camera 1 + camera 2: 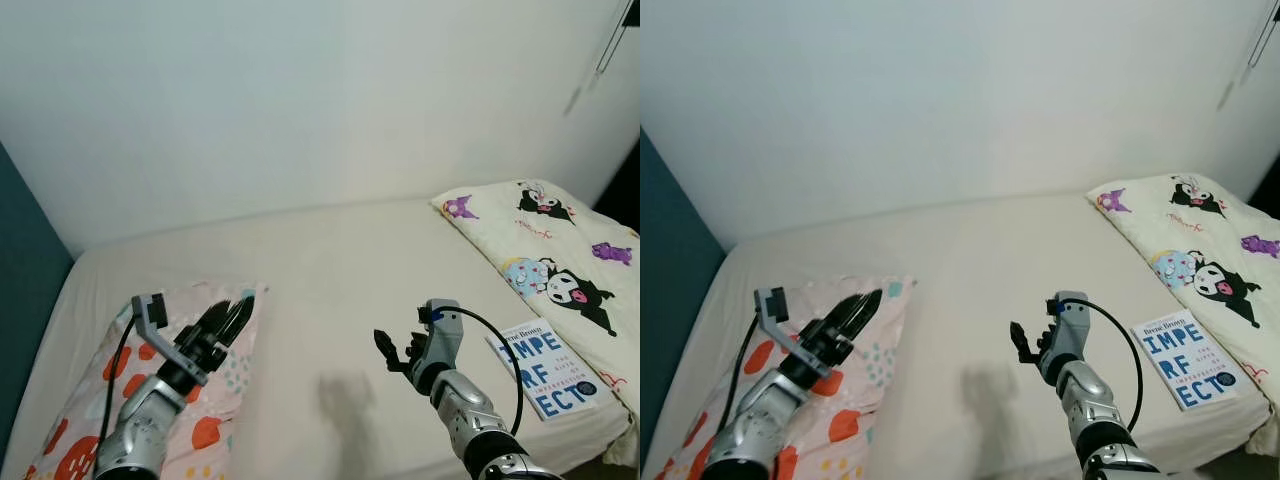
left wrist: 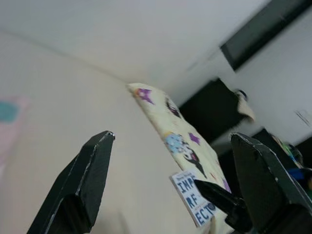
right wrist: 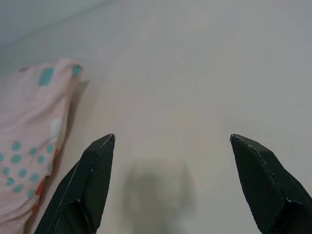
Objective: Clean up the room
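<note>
Pillow (image 1: 210, 390) in pink with orange blobs lies at the bed's (image 1: 330, 270) left end, under the left end effector (image 1: 222, 322), fingers spread wide, empty. Right end effector (image 1: 392, 352) hovers mid-bed, also wide and empty. Book (image 1: 548, 370) lies to its right, near the edge; a clumsy reach could shove it off.
</note>
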